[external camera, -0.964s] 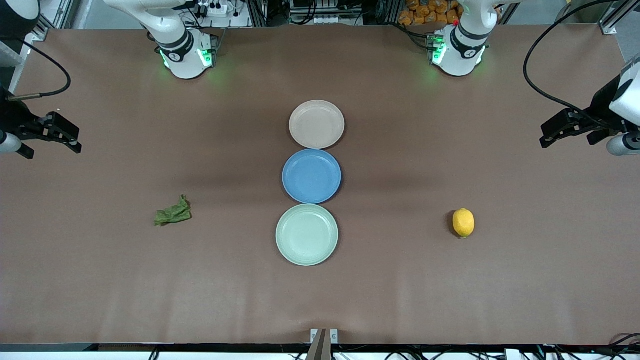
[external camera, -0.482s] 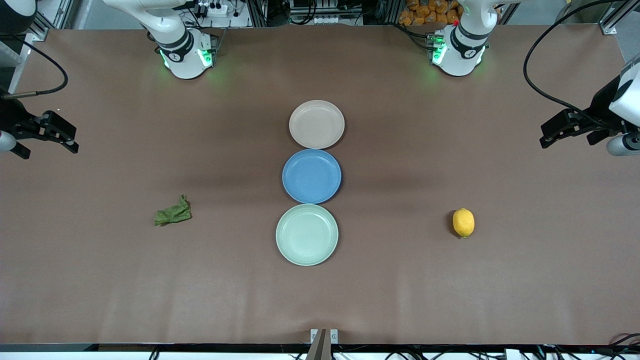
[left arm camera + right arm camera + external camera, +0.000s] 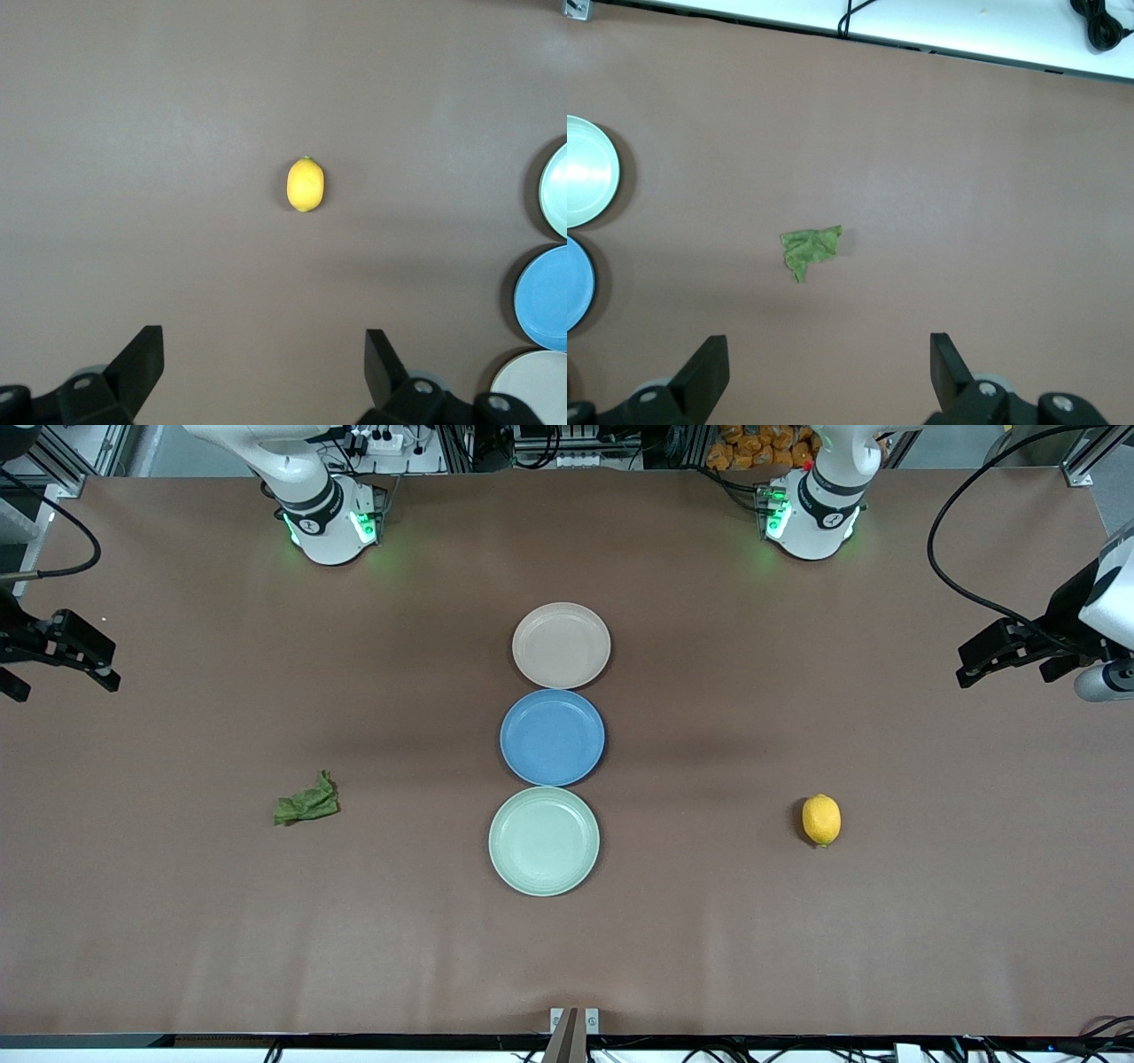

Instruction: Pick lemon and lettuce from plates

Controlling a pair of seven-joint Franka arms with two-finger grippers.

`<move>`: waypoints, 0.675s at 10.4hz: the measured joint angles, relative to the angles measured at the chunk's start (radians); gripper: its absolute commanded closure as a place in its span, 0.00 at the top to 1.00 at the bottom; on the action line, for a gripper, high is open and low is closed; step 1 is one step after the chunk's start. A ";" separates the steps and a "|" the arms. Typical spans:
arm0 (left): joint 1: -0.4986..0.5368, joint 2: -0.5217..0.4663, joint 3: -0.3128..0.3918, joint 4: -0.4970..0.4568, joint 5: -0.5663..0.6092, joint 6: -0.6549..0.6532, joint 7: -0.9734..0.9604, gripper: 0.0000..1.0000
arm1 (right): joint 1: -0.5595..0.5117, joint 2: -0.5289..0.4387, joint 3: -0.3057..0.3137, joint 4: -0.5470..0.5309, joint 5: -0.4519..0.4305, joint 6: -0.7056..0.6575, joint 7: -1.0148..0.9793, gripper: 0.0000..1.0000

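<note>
Both arms are drawn out wide to their own ends. The left hand (image 3: pixel 974 662) and right hand (image 3: pixel 96 662) hang empty, fingers spread wide.

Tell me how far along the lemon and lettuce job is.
It looks not yet started. The lemon and lettuce lie on the bare table, and all three plates are empty. Nothing is in hand: the left hand and right hand are open at the table's ends. Both look left to move.

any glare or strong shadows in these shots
Front view: even light, green glow at both arm bases, a soft shadow beside the lemon. Right wrist view: bright sheen on the mint plate; lettuce sharp. Left wrist view: no glare.
</note>
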 measured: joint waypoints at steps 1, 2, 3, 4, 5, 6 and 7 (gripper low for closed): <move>0.000 0.000 0.000 0.000 0.000 0.000 0.000 1.00 | 0.001 0.000 0.002 0.013 0.000 -0.023 0.018 1.00; 0.000 0.000 0.000 0.000 0.000 0.000 0.000 1.00 | 0.003 0.000 0.003 0.021 0.000 -0.035 0.031 1.00; 0.000 0.000 0.000 0.000 0.000 0.000 0.000 1.00 | 0.003 0.000 0.004 0.023 0.000 -0.041 0.039 1.00; -0.001 0.000 0.000 0.000 0.000 0.000 0.000 1.00 | 0.003 0.000 0.004 0.023 0.000 -0.044 0.043 1.00; -0.004 0.001 0.000 0.000 0.000 0.000 0.000 1.00 | 0.003 0.000 0.004 0.023 0.000 -0.045 0.047 1.00; -0.005 0.001 0.000 0.000 0.000 0.000 0.000 1.00 | 0.003 0.000 0.004 0.023 0.000 -0.046 0.053 1.00; -0.004 0.001 0.001 0.000 0.000 0.000 0.000 1.00 | 0.003 0.000 0.003 0.023 0.000 -0.046 0.059 1.00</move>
